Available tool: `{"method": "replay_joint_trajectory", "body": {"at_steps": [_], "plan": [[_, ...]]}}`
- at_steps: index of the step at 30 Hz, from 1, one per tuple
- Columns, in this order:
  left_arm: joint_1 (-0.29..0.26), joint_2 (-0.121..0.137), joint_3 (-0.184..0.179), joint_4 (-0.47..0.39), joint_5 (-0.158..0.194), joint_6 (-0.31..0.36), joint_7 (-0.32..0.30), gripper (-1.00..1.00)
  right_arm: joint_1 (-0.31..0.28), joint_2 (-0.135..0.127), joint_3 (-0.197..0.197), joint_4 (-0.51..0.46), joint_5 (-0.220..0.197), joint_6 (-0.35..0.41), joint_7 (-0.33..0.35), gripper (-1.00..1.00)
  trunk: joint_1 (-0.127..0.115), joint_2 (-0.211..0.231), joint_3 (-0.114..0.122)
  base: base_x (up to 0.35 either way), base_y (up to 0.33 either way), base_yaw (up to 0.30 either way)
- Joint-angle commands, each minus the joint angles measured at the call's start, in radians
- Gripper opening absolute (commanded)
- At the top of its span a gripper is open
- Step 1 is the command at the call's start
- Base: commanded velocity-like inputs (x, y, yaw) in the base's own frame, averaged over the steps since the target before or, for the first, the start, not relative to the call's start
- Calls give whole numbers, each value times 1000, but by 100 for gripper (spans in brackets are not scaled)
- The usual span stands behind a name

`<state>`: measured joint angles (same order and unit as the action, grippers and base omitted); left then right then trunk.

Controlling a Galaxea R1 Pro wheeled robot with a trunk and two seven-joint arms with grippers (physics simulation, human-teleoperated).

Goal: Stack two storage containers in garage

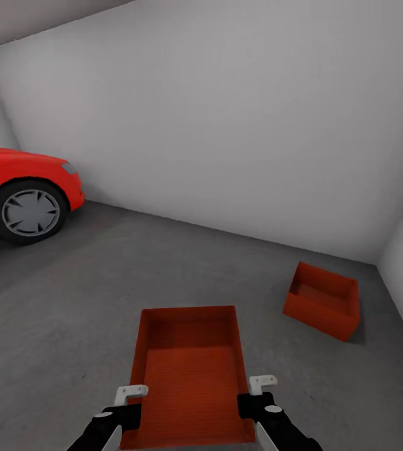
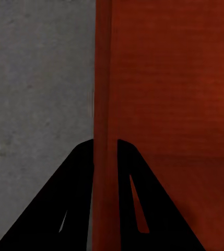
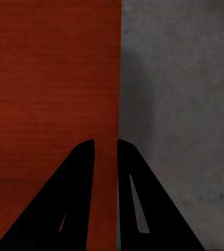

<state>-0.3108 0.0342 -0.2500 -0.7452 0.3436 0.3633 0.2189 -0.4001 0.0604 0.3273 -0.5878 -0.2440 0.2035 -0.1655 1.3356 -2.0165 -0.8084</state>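
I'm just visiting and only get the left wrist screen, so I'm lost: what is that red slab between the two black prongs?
Observer: That is a side wall of the held container, an open orange-red bin. The left gripper pinches it.
Visitor: Is the other arm doing anything?
Observer: Yes, the right gripper clamps the opposite side wall of the same bin.
Visitor: Is there anything else nearby?
Observer: A second container of the same kind sits on the grey floor, ahead and to the right, close to the wall.
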Motion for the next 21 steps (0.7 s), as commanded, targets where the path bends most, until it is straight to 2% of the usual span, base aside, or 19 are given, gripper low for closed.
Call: {"method": "replay_joint_trajectory", "body": {"at_steps": [1,11,21], "plan": [[-1,1,-8,-39,23,0,10,-100,0,-1,9,0,-20,4,-5,-100,0,0,-1,47,-30,-279],[-1,1,-8,-39,23,0,9,-100,0,-1,9,0,-20,4,-5,-100,0,0,2,167,-127,-254],[-1,1,-8,-38,23,0,9,-100,0,-1,9,0,-20,4,-5,-100,0,0,2,259,-185,-31]]}}
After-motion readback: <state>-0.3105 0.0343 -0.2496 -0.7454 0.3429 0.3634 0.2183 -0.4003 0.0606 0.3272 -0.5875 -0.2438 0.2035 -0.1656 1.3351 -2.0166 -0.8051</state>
